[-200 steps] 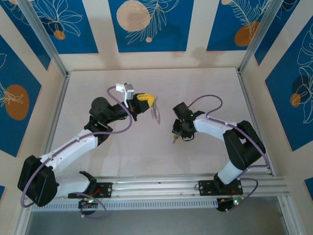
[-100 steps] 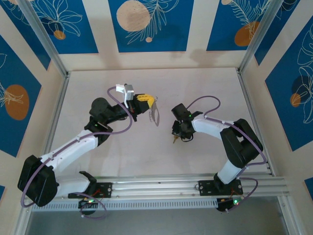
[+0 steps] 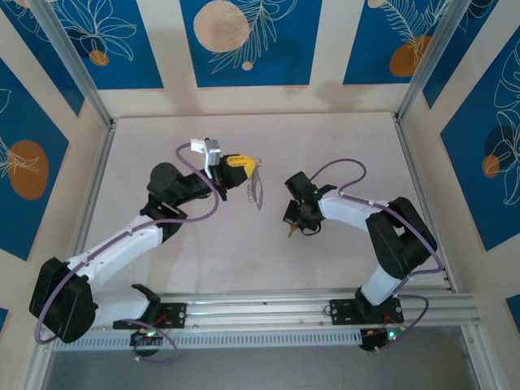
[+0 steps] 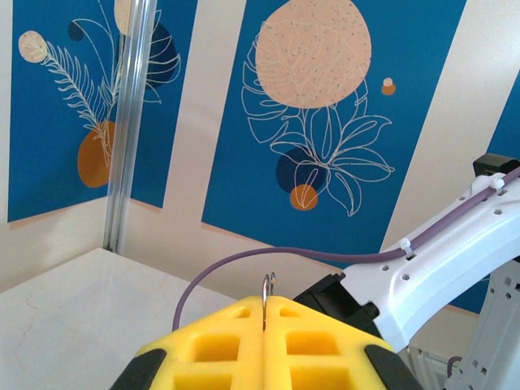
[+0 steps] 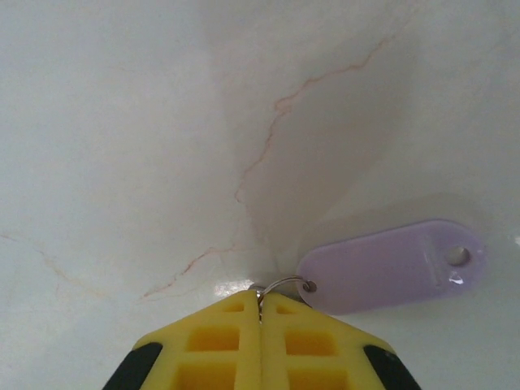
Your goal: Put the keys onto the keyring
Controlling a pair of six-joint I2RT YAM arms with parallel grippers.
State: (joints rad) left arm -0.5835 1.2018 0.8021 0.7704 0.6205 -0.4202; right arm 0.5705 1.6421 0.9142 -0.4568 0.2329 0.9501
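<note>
Left gripper [image 3: 246, 168] is pressed tight on the keyring [image 3: 257, 192], hanging it clear of the table [image 3: 341, 146], likely as a steady target. Right gripper [image 5: 260, 313] pinches the key [image 5: 390, 266] by its wire loop, low over the pale veined top. Blue leaf-print walls [image 3: 244, 41] box in the 2 arms.

Bright, even overhead light, soft shadows on the table [image 3: 244, 260] (close-up wrist views slightly blurred)
</note>
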